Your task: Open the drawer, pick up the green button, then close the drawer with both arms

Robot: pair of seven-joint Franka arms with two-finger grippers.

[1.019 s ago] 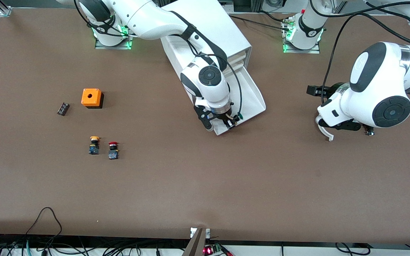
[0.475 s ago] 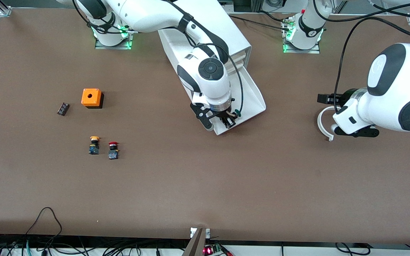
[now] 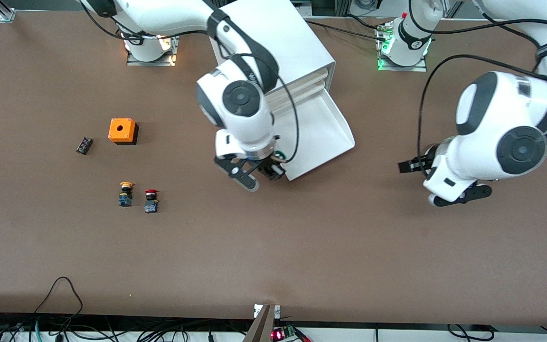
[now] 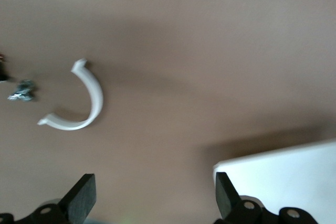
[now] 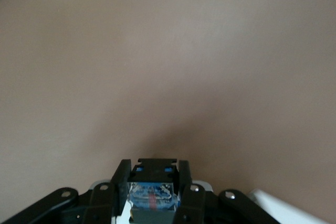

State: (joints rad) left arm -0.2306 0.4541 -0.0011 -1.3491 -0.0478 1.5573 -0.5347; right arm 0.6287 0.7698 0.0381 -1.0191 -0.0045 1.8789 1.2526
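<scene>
The drawer (image 3: 335,128), the lowest tray of the white cabinet (image 3: 278,33), is pulled far out and looks empty. My right gripper (image 3: 273,171) hangs over the table just off the drawer's front corner. It is shut on the green-capped button (image 3: 278,155). In the right wrist view the fingers (image 5: 122,179) clamp the button's black and blue body (image 5: 152,195). My left gripper (image 3: 461,195) is over a white C-shaped piece and small metal bits toward the left arm's end. It is open and empty in the left wrist view (image 4: 152,200), where the drawer's corner (image 4: 283,171) also shows.
An orange box (image 3: 122,131), a small black part (image 3: 84,145), a yellow-capped button (image 3: 125,194) and a red-capped button (image 3: 150,201) lie toward the right arm's end. A white C-shaped piece (image 4: 79,103) and small metal bits (image 4: 21,90) lie under the left hand.
My right gripper has lifted the green button out of the drawer and carried it past the front corner toward the right arm's end. My left hand has swung and shifted over the C-shaped piece.
</scene>
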